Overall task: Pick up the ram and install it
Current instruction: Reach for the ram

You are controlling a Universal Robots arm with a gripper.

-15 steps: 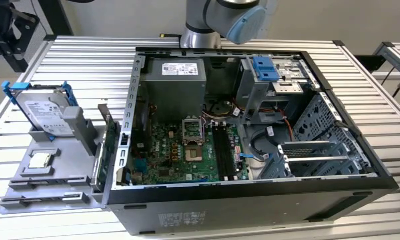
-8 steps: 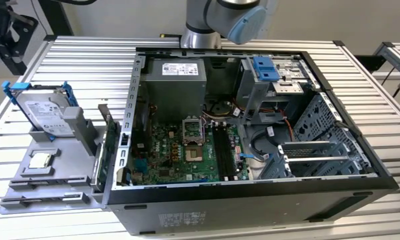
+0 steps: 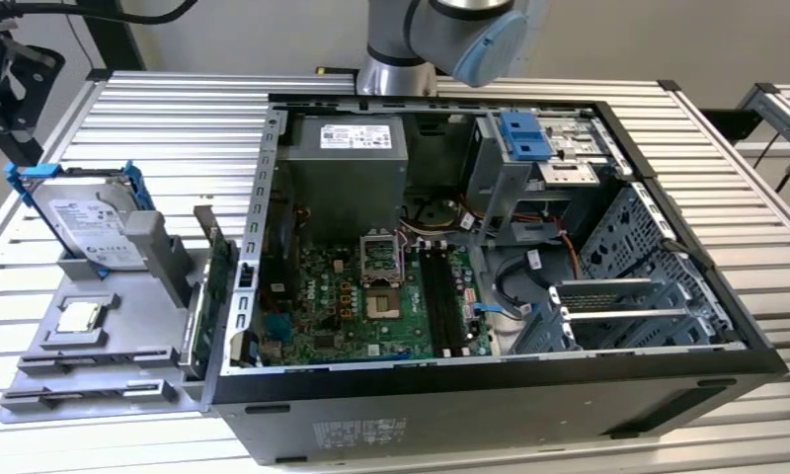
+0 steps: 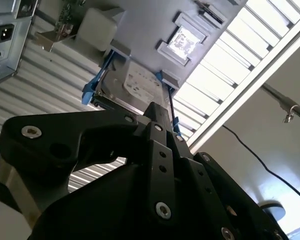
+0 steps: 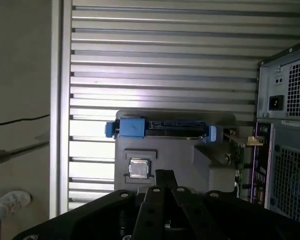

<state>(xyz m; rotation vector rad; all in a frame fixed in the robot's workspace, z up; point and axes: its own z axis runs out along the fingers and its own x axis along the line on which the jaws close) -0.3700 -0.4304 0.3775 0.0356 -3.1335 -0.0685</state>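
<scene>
The gripper [image 5: 163, 176] hangs in the air and touches nothing. In both wrist views the fingers [image 4: 157, 116] are pressed together, with no gap visible and nothing pinched between them.

In the first wrist view the grey tray [image 5: 182, 159] lies directly beyond the fingertips, resting on the slatted table [image 5: 160, 60]. The item on that tray nearest the fingertips is the small square silver chip [image 5: 138, 168], seated in its recess. Farther out past the chip lies the hard drive [image 5: 176, 131] in a blue-handled caddy. The computer case [image 5: 285, 150] stands off to one side of the fingers, its rear panel in view.

In the exterior view the ram [image 3: 213, 247] appears as a thin dark strip standing on edge. It runs across the near end of the tray, in front of the chip. It sits in the tray, apart from the fingers and not held. A broader green circuit board [image 3: 195, 331] stands on edge on the tray border next to the case, crosswise to the ram.

The case lies on its side with the interior open. The black memory slots [image 3: 437, 296] run along the motherboard, well apart from the ram. The arm [image 3: 434, 39] rises beyond the far end of the case.
</scene>
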